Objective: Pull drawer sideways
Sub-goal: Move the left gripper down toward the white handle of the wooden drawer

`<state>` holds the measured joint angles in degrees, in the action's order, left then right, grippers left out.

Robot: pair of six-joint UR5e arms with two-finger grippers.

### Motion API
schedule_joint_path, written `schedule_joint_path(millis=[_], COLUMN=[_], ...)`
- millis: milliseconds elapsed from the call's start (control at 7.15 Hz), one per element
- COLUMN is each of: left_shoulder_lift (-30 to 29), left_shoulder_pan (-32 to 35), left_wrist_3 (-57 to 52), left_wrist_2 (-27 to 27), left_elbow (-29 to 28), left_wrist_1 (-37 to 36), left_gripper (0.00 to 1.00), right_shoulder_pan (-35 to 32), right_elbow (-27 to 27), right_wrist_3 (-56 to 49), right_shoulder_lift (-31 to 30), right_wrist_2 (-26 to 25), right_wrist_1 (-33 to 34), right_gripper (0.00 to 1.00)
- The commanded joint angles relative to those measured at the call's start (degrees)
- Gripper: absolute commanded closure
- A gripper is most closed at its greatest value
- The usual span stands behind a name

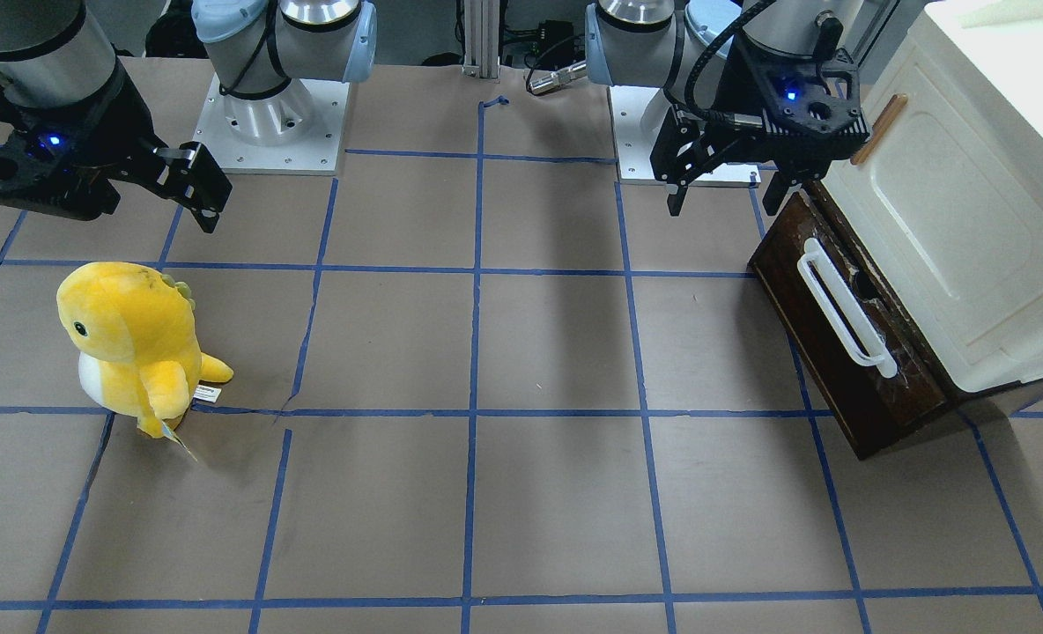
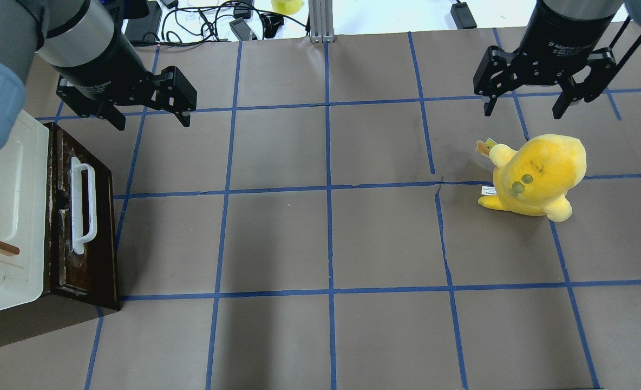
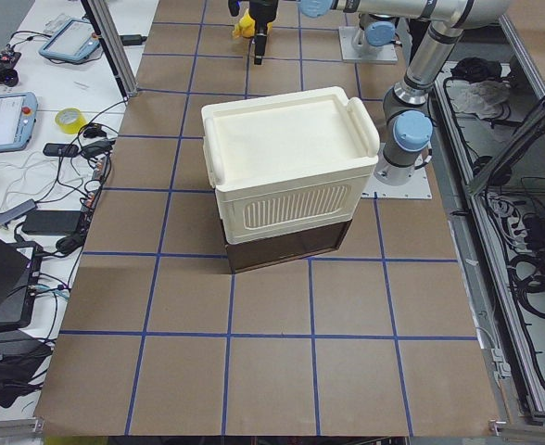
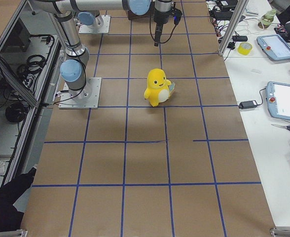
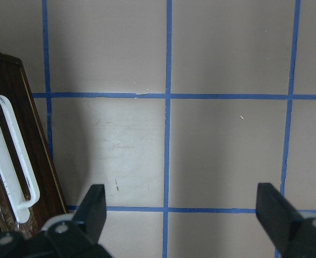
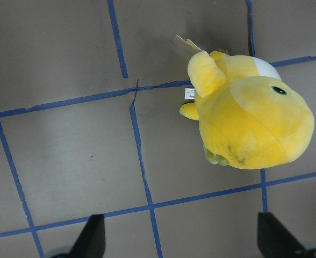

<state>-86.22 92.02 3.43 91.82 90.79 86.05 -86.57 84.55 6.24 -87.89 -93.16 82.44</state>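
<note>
At three o'clock in the front-facing view, the shallow drawer with a dark brown wooden front [image 1: 843,387] looks worn and scuffed; its long white bar handle [image 2: 91,206] is smooth plastic. The cream-white cabinet [image 1: 971,220] above is glossy plastic. The brown paper tabletop [image 1: 557,352] is matt, taped blue; the yellow plush dinosaur [image 1: 134,343] is fuzzy cloth.

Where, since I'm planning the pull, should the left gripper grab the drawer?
Probably the middle of the long white bar handle on the drawer, coming from the open table side. The bar stands off the dark front with a gap behind, so the open left gripper can close across it.
</note>
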Motion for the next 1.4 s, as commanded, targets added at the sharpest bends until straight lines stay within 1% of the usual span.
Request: schedule_joint_path(millis=[0,559,839,978,1118,1258], left_shoulder_lift=[0.0,-0.2,-0.7,-1.5,-2.8,-4.6], left_shoulder_pan=[0.0,0.0,0.1,0.2,1.0,3.1], left_wrist_3=[0.0,0.0,1.1,6.0,8.3,9.5], left_wrist_2=[0.0,0.0,0.9,1.7,1.9,6.4], left_elbow=[0.0,0.2,-0.2,-0.3,-0.2,-0.2], left_wrist_1=[0.0,0.0,-0.4,-0.8,-1.8,-1.9], left_gripper=[0.00,0.00,0.00,0.00,0.00,0.00], right_shoulder_pan=[0.0,0.1,0.0,0.0,0.0,0.1], right_elbow=[0.0,0.0,0.0,0.0,0.0,0.0], right_wrist_3=[0.0,0.0,0.0,0.0,0.0,0.0], right_shoulder_lift=[0.0,0.0,0.0,0.0,0.0,0.0], right_wrist_2=[0.0,0.0,0.0,0.0,0.0,0.0], right_wrist_1=[0.0,0.0,0.0,0.0,0.0,0.0], right_gripper=[0.00,0.00,0.00,0.00,0.00,0.00])
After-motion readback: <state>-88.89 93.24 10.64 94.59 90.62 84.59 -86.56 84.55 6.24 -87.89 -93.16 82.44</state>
